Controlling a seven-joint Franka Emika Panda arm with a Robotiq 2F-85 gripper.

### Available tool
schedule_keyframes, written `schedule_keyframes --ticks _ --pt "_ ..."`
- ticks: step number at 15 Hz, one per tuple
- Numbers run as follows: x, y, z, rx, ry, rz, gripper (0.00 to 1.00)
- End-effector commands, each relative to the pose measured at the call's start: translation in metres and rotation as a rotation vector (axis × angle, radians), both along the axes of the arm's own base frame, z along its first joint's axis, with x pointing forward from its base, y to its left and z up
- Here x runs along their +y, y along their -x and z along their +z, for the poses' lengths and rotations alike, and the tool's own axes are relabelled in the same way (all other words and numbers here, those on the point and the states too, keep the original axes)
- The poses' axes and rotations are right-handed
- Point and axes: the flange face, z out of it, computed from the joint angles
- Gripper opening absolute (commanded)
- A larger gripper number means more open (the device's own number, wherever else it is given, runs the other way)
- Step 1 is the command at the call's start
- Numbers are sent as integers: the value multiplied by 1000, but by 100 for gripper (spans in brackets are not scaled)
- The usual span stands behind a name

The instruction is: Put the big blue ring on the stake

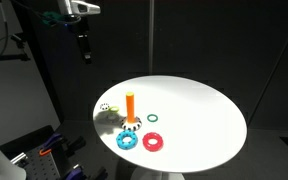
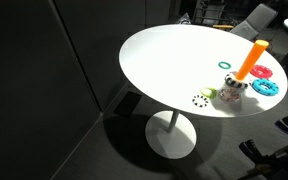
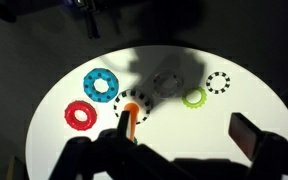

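Note:
The big blue ring lies flat on the round white table, next to the red ring. It shows in both exterior views. The orange stake stands upright just behind it, also in the other views. My gripper is open and empty. It hangs high above the table and off to one side, well away from the ring.
A small thin green ring lies beside the stake. A lime gear ring, a grey gear and a black-and-white ring lie near the table edge. The surroundings are dark.

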Motion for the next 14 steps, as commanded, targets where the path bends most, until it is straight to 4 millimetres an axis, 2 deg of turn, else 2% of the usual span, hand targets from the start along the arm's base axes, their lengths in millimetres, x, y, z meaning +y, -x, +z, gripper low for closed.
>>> schedule_keyframes --ticks 1,8,14 --pt "0 0 1 1 0 0 100" --pt "-7 -14 1 13 -7 -36 100" --pt "-29 -18 -17 52 -24 -15 100"
